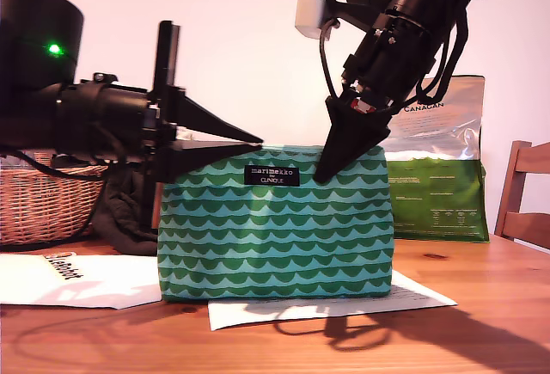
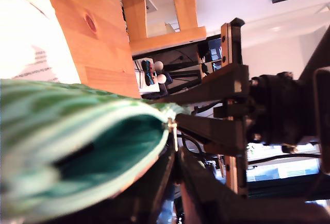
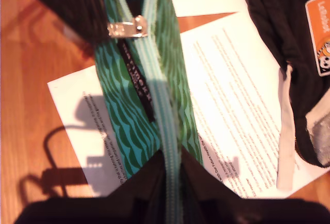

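Exterior view: a green wave-patterned fabric pouch is stood upright on white paper sheets back from the wooden tabletop's near edge, its zipped top seam clenched by my second claw and its silver metal zipper pull clenched by my first claw.

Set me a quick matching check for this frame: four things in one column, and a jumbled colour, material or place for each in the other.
Things:
1. pouch
2. zipper pull
3. basket
4. chair

Descriptions:
A. wooden, at the exterior view's right edge
B. wicker, at the exterior view's left
C. green wave pattern, standing on a sheet of paper
D. small, shiny metal, on the pouch's top edge

Pairs: 1-C, 2-D, 3-B, 4-A
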